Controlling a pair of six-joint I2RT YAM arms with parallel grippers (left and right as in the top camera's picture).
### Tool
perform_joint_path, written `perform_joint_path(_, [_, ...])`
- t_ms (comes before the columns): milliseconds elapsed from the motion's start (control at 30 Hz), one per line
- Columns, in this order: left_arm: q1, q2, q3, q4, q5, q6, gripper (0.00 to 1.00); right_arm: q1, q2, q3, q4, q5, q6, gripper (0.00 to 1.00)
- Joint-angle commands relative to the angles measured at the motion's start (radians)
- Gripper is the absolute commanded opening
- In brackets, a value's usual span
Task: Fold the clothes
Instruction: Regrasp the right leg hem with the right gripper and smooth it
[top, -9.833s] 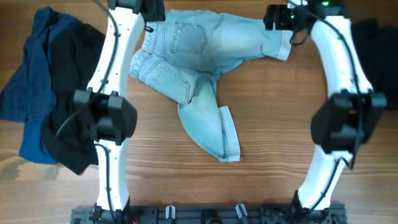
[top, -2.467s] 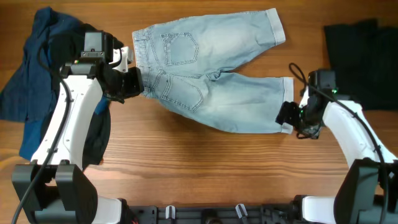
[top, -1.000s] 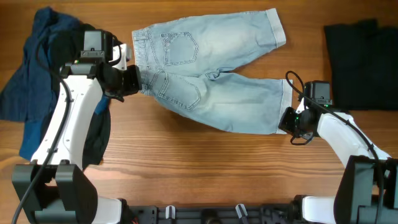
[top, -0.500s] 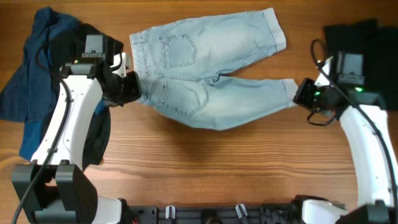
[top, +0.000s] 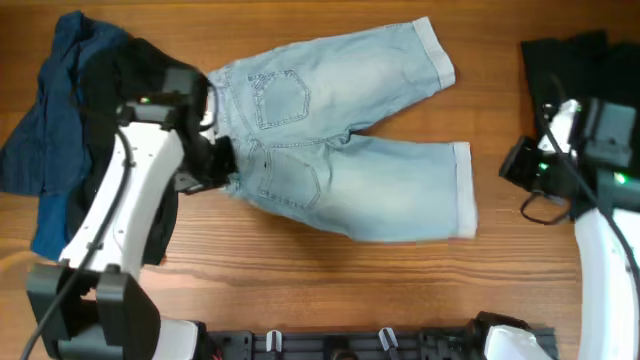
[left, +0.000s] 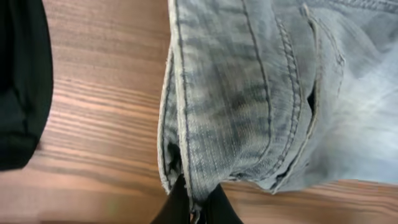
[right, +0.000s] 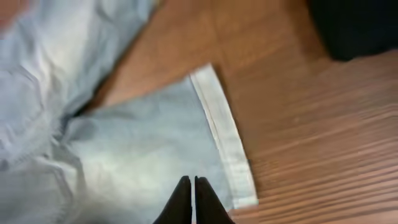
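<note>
Barely begun: we have the pale-blue denim shorts (top: 340, 150) spread out, with no fold made yet.
They lie flat on the wooden bench (top: 300, 285), back pockets up, waistband to the left and both cuffed legs fanned to the right. Our left claw (left: 194, 208) is pinched shut on the waistband's lower corner. Our right claw (right: 191, 196) is closed on nothing, clear of the near leg's cuff. We judge every fold is yet to do. The crumpled black and royal-blue heap (top: 50, 130) at the left lies unfolded, while the dark garment (top: 560, 80) at far right looks folded already.

Brown wooden table (top: 300, 290) with visible grain
</note>
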Motion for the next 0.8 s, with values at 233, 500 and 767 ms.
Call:
perform_joint_path(233, [-0.113,-0.123,0.009,0.052,-0.248,-0.158,0.04,-0.01,0.069,0.014,0.063,-0.095,-0.065,0.04])
perform_joint_path(500, [-0.113,-0.1,0.009,0.082,-0.296,-0.158,0.04,0.041,0.187,0.008,-0.14,-0.084,-0.066,0.27])
perform_joint_path(767, [-0.113,-0.057,0.009,0.139,-0.296,-0.158,0.04,0.178,0.195,-0.096,-0.205,0.052,0.315,0.29])
